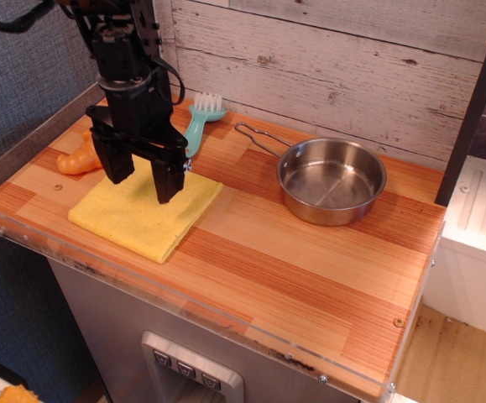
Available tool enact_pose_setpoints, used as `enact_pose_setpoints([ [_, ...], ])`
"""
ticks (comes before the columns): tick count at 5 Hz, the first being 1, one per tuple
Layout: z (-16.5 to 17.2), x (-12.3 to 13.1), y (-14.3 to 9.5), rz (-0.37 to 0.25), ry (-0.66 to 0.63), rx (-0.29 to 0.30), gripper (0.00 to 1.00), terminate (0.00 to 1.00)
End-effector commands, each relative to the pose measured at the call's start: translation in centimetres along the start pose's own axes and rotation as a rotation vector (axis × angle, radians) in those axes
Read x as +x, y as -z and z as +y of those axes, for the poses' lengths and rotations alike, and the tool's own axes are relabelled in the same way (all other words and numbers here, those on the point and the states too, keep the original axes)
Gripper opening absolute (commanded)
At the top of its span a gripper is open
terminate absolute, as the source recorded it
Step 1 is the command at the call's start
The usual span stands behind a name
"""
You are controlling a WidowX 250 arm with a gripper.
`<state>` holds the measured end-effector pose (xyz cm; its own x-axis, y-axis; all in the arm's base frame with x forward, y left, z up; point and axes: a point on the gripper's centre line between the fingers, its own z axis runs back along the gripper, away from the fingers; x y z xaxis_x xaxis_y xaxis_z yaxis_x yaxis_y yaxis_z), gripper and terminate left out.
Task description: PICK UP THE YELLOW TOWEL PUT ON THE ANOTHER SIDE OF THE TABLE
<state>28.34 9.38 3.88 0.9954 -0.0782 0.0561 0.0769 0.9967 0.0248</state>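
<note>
Gripper [144,178]: jaws apart, yellow towel [138,214] directly beneath. I'd lower straight, pinch cloth firmly, clear of pan [331,180] rightward.

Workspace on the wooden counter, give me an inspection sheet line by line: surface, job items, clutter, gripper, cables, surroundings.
Surface: the table, striped wood planks with a clear acrylic rim, looks dry and unmarked.
Job's things: the yellow towel lies flat at the left end, not lifted.
Clutter: an orange croissant toy left of the towel; a teal brush near the wall; a steel pan, empty, to the right.
Grippers: the gripper is open, fingers pointing down over the towel's rear part; contact cannot be told.
Cables: a black cable loops beside the arm.
Surroundings: whitewashed plank wall behind.
</note>
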Motion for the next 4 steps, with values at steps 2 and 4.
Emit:
enact_pose_setpoints([
  [2,1.7,0.3,-0.3,-0.023,0.02,0.035,1.0,0.0],
  [4,1.6,0.3,1.6,-0.001,0.002,0.006,1.0,0.0],
])
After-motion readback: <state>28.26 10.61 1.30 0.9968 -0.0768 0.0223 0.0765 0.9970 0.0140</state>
